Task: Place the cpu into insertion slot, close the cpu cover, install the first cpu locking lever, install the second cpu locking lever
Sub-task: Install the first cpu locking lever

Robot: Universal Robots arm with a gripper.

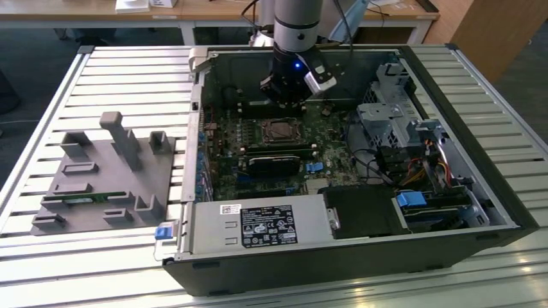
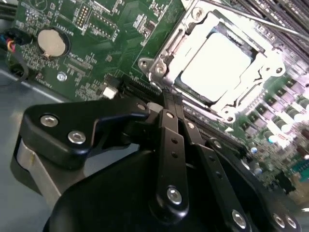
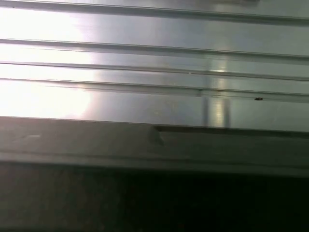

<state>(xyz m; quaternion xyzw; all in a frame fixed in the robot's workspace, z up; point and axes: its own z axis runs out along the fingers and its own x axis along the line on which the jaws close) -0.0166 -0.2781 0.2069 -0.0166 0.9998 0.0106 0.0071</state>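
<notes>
Pincer (image 2: 170, 99) closed, empty, fingertips together just beside the socket.
The cpu (image 2: 219, 65) lies seated in the insertion slot (image 1: 279, 131) under the cpu cover (image 2: 166, 46), on the green motherboard (image 2: 96, 43) inside the open computer case (image 1: 342, 256) on the slatted desk (image 1: 128, 70).

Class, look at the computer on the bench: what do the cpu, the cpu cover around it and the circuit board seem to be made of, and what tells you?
The cpu: probably metal, dull silver, glaring pale under light.
The cpu cover: likely stamped steel, a thin shiny frame with bright edges.
The circuit board: seemingly laminate, glossy green with fine printed traces.
</notes>
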